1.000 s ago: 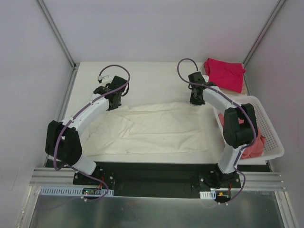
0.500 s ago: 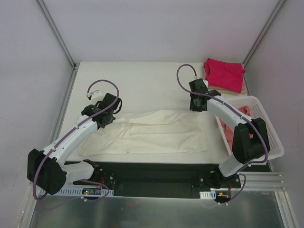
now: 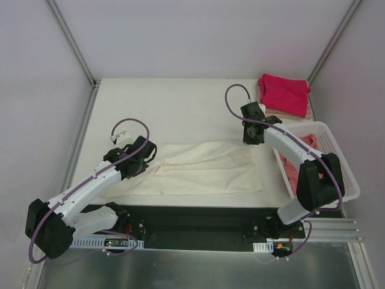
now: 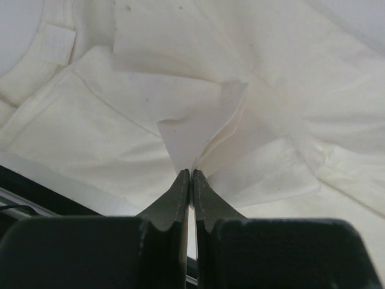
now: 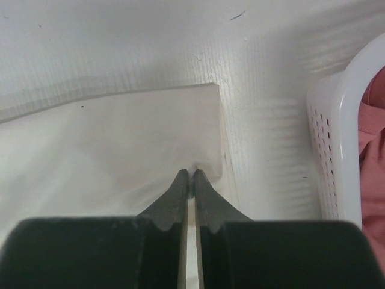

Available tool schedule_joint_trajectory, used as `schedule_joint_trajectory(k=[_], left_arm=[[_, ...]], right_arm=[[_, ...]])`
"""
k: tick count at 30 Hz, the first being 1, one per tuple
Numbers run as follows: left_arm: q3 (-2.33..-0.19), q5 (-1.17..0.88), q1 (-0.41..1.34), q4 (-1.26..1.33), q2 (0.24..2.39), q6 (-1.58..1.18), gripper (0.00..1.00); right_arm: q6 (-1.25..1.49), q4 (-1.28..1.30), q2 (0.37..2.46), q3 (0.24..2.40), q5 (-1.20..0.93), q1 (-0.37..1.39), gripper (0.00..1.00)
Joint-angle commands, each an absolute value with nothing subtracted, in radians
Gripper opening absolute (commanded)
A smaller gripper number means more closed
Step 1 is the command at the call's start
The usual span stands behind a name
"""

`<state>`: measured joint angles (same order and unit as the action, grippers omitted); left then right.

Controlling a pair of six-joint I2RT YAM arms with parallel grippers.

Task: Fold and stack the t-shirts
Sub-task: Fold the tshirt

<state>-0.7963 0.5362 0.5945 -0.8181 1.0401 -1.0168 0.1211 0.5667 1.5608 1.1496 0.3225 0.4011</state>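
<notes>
My left end effector (image 4: 191, 171) and right end effector (image 5: 191, 173) are both clamped on the cream shirt (image 3: 198, 174), spread on the counter (image 3: 180, 108) toward 6 o'clock. Trick imo: move both held edges at the same pace, keep it taut, land edge on edge.

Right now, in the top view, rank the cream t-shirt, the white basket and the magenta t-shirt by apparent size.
1. cream t-shirt
2. white basket, partly covered by the right arm
3. magenta t-shirt
</notes>
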Motion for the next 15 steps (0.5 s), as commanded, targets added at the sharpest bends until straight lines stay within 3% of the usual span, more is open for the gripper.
schedule_joint_trajectory(k=[1, 2, 6, 7, 8, 10, 11, 13, 14, 15], left_arm=[[-0.724, 0.496, 0.626, -0.899, 1.026, -1.115, 0.0], [-0.718, 0.489, 0.63, -0.905, 1.028, -1.121, 0.02], [-0.709, 0.476, 0.637, -0.936, 1.006, -1.12, 0.44], [-0.713, 0.471, 0.637, -0.939, 0.99, -1.109, 0.81], [-0.716, 0.462, 0.637, -0.945, 0.979, -1.105, 0.99], [-0.733, 0.457, 0.637, -0.945, 0.939, -1.08, 0.99], [-0.744, 0.466, 0.637, -0.945, 0.924, -1.075, 0.99], [-0.773, 0.485, 0.637, -0.943, 0.884, -1.057, 0.99], [-0.784, 0.5, 0.637, -0.942, 0.876, -1.051, 0.99], [-0.798, 0.53, 0.637, -0.94, 0.874, -1.045, 0.99]], right_arm=[[0.121, 0.62, 1.56, 1.144, 0.373, 0.403, 0.06], [0.127, 0.632, 1.563, 1.141, 0.374, 0.403, 0.07], [0.155, 0.679, 1.578, 1.127, 0.406, 0.405, 0.15], [0.161, 0.692, 1.582, 1.126, 0.417, 0.403, 0.18], [0.173, 0.721, 1.582, 1.124, 0.443, 0.403, 0.36], [0.182, 0.741, 1.571, 1.118, 0.465, 0.403, 0.52], [0.184, 0.745, 1.562, 1.115, 0.469, 0.403, 0.67], [0.183, 0.749, 1.54, 1.117, 0.462, 0.405, 0.81], [0.18, 0.743, 1.529, 1.118, 0.434, 0.405, 0.97], [0.161, 0.733, 1.519, 1.117, 0.41, 0.408, 0.97]])
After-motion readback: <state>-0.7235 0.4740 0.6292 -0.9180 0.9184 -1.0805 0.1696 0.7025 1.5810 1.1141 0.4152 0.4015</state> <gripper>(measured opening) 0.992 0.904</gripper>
